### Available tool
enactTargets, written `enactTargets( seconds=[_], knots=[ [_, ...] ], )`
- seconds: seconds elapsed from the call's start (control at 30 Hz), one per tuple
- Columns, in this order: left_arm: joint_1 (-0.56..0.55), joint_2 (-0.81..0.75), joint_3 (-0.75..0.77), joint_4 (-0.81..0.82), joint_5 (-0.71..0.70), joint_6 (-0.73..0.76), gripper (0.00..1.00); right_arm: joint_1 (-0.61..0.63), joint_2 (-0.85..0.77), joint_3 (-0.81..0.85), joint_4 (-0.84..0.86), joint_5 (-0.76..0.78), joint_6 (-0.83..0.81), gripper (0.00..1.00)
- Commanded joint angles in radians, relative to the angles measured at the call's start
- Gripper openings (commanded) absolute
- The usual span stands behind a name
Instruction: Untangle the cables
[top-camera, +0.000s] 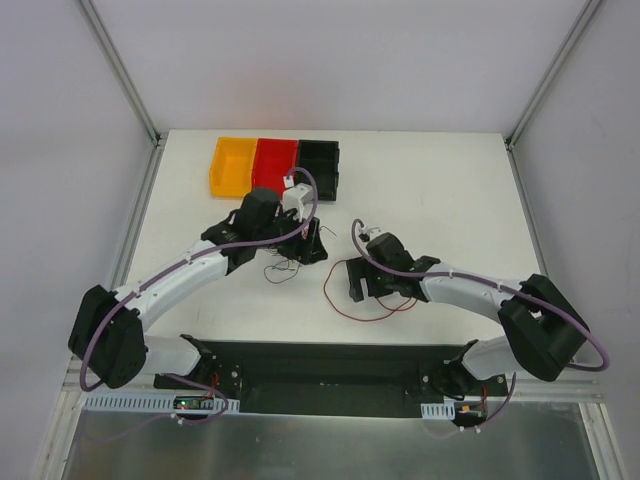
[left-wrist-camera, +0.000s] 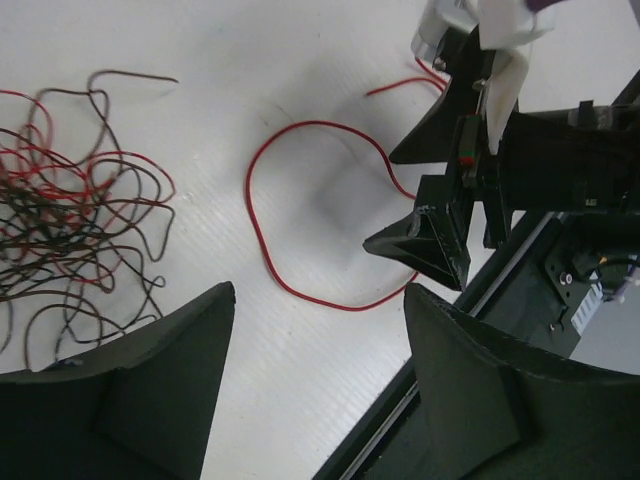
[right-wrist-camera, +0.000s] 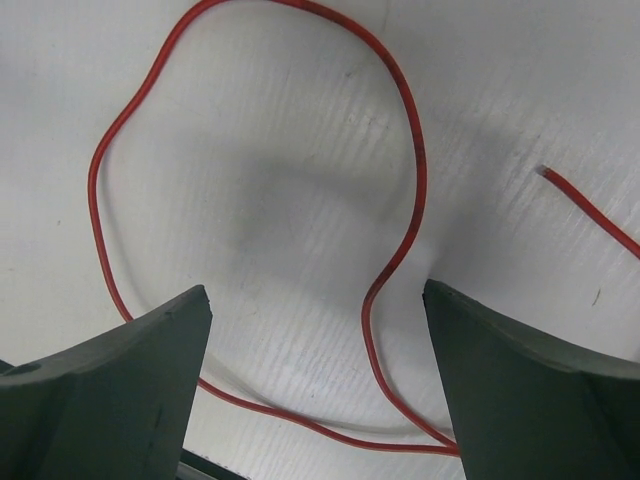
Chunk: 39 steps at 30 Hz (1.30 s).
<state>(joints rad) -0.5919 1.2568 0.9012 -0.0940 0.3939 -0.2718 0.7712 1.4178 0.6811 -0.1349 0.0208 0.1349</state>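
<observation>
3 bins stand in 1 row at the far edge of the white table (top-camera: 440, 190): 1 orange bin (top-camera: 232, 165), 1 red bin (top-camera: 274, 163) and 1 black bin (top-camera: 318, 165). The left gripper (left-wrist-camera: 318, 345) hangs near them with its jaws wide apart and nothing between them. It is just beside 1 tangle of cables (left-wrist-camera: 70, 220), thin red, brown and black strands knotted together on the table. 1 red cable (left-wrist-camera: 300, 123) lies apart from the tangle in a loose loop. The right gripper (right-wrist-camera: 315, 330) hovers over that loop, spread wide and gripping nothing, with the strand running on the table between its 2 fingers.
</observation>
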Motion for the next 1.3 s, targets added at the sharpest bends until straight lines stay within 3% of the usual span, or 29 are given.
enactTargets(
  seconds=[0.0, 0.17, 0.27, 0.47, 0.57, 0.8, 1.27],
  knots=[
    [-0.083, 0.094, 0.070, -0.058, -0.007, -0.041, 0.63, -0.003, -0.054, -0.022, 0.011, 0.025, 0.049, 0.89],
    [-0.134, 0.154, 0.061, -0.090, -0.093, -0.202, 0.54, -0.009, -0.103, -0.028, 0.020, 0.019, 0.045, 0.85],
    [-0.135, 0.156, 0.007, -0.084, -0.133, -0.349, 0.47, -0.024, -0.132, -0.060, 0.056, 0.004, 0.045, 0.77],
    [-0.148, 0.130, -0.128, 0.026, -0.127, -0.553, 0.49, -0.058, -0.152, -0.126, 0.176, -0.080, 0.040, 0.70],
    [-0.146, 0.165, -0.153, 0.068, -0.083, -0.609, 0.54, -0.072, -0.145, -0.149, 0.231, -0.119, 0.023, 0.73],
    [-0.148, 0.260, -0.148, 0.138, -0.035, -0.725, 0.50, -0.078, -0.120, -0.178, 0.356, -0.219, -0.009, 0.85],
    [-0.148, 0.383, -0.173, 0.212, -0.004, -0.805, 0.46, -0.024, -0.042, -0.176, 0.379, -0.279, -0.038, 0.89]
  ],
)
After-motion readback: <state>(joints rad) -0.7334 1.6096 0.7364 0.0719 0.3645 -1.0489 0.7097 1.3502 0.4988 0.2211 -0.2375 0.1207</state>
